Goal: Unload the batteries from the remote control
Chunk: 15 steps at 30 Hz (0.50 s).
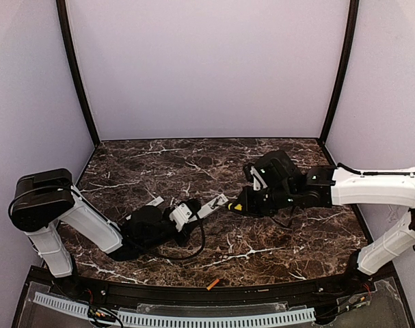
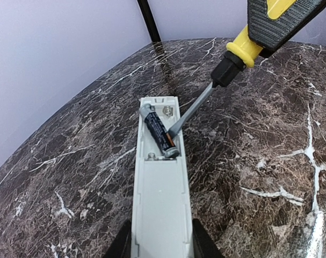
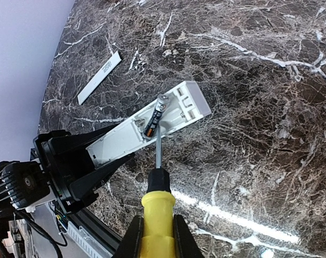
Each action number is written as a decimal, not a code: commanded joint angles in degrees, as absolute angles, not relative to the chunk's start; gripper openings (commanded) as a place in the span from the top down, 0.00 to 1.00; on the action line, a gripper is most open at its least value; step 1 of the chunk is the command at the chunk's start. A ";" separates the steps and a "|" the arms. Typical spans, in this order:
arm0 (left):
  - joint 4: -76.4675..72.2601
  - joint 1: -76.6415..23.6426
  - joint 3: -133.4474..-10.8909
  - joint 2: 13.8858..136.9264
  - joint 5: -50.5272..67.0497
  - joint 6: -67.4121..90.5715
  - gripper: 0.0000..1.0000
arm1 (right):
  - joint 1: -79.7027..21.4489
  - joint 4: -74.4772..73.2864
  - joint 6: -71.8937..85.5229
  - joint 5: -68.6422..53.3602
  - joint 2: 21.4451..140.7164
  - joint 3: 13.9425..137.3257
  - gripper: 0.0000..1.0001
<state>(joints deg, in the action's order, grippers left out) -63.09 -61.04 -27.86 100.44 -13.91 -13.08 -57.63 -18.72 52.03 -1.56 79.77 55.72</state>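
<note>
My left gripper [image 1: 192, 212] is shut on the white remote control [image 1: 215, 203], holding its near end with the open battery bay facing up. In the left wrist view [image 2: 161, 251] the remote [image 2: 161, 204] runs away from the jaws. One battery [image 2: 160, 134], dark with an orange band, lies tilted in the bay. My right gripper [image 1: 245, 203] is shut on a yellow-handled screwdriver [image 3: 157, 209]. Its metal tip touches the battery's near end [image 3: 151, 127]. A second, orange battery [image 1: 212, 283] lies loose at the table's front edge.
The flat whitish cover strip [image 3: 100, 78] lies on the marble table left of the remote, also seen in the top view [image 1: 154, 202]. Black frame posts stand at the back corners. A cable loops under the left wrist [image 1: 193, 249].
</note>
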 commanded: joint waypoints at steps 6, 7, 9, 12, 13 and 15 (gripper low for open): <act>-65.03 -60.90 -28.67 98.18 -14.56 -13.20 1.00 | -58.42 -24.53 50.09 -0.74 77.25 56.57 1.00; -65.21 -60.90 -28.48 98.13 -13.81 -13.15 1.00 | -58.45 -23.93 50.10 -1.15 77.86 56.60 1.00; -65.59 -60.91 -28.28 98.09 -13.15 -13.10 1.00 | -58.50 -21.89 50.16 -2.55 79.29 56.38 1.00; -65.50 -60.91 -28.21 97.96 -12.97 -13.28 1.00 | -58.47 -20.27 50.42 -3.37 80.58 56.10 1.00; -65.42 -60.91 -28.21 97.97 -12.99 -13.45 1.00 | -58.45 -19.79 50.49 -3.42 80.67 55.89 1.00; -65.25 -60.91 -28.23 97.99 -13.04 -13.63 1.00 | -58.42 -19.24 50.32 -3.49 80.31 55.80 1.00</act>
<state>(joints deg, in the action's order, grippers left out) -63.40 -60.97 -27.94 100.36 -13.74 -13.30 -57.80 -22.20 50.92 -2.76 80.09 56.18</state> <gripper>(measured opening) 0.296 0.149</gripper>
